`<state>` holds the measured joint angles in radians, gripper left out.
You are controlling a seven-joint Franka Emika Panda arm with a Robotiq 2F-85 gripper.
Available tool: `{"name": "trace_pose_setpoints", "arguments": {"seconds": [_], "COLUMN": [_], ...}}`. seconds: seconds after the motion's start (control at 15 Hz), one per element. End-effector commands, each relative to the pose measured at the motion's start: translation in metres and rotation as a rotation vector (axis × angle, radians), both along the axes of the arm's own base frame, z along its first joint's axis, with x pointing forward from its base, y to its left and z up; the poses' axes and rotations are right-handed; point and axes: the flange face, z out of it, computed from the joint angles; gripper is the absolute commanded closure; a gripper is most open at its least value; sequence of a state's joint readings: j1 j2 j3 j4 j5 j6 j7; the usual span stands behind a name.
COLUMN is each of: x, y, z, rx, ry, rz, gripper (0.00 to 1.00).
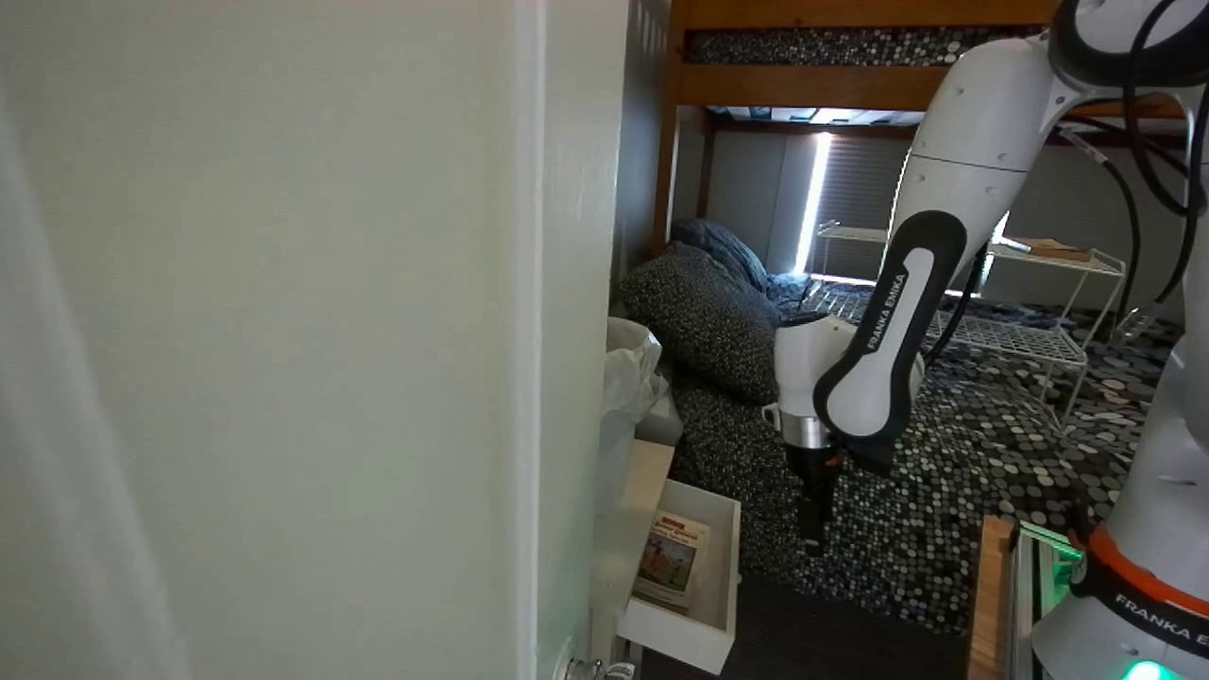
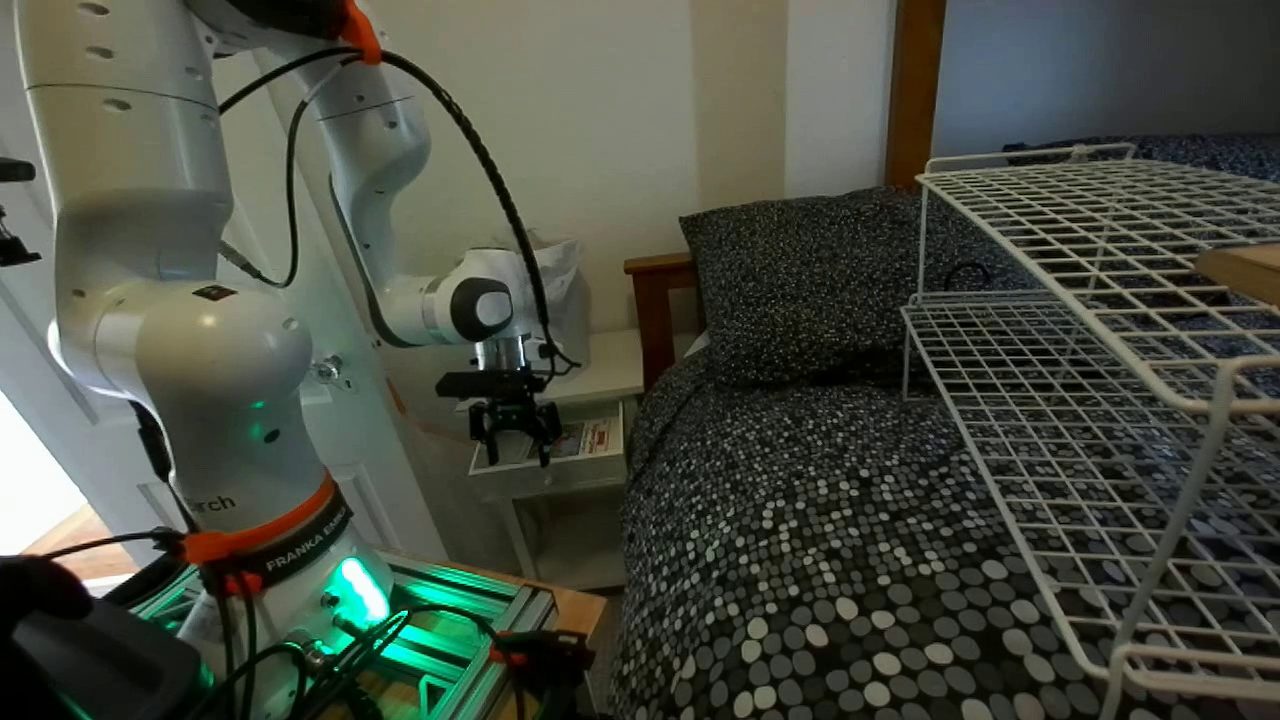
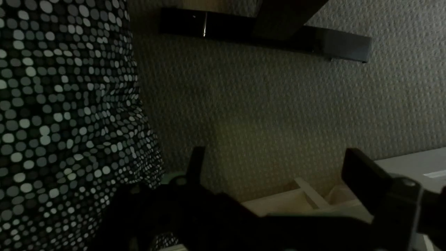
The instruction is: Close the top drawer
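- Gripper (image 1: 812, 541) points down in an exterior view, just out from the front of your top drawer (image 1: 723, 576), visible gap between the two.
- Fingers (image 3: 365, 177) wide apart; in wrist view you see grey-brown carpet (image 3: 251, 104) between them.
- Drawer: pulled well out of the white nightstand (image 2: 613, 360) in both exterior views, open shelf (image 2: 575, 555) directly below it.
- Inside it you've got a paperback (image 1: 669, 557), cover up; title too blurred to read.
- White plastic bag (image 2: 575, 300) sits on the nightstand top, partly hidden behind your arm (image 2: 382, 160).
- Dotted bedspread (image 2: 780, 500) runs just beside the nightstand; dark speckled pillow (image 2: 795, 280) at the head end, near a wooden bedpost (image 2: 656, 315).
- White wire rack (image 2: 1100, 327) stands on the bedspread, flat wooden piece (image 2: 1245, 270) on its upper shelf.
- Wrist view also gives you a black bar (image 3: 237, 28) on the carpet, well apart from the fingers.
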<state>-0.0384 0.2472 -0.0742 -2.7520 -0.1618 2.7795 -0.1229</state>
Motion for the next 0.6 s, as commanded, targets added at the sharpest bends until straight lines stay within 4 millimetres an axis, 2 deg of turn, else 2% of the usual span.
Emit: {"name": "trace_pose_setpoints", "arguments": {"seconds": [0.0,0.4,0.53], "x": [0.003,0.005,0.014], "y": [-0.001,-0.001,-0.001], "z": [0.002,0.005,-0.016], "rx": [0.000,-0.001,-0.006], "ry": [-0.005,-0.015,-0.004], "rz": [-0.001,-0.002,0.008], "gripper": [0.00,0.00,0.00]}}
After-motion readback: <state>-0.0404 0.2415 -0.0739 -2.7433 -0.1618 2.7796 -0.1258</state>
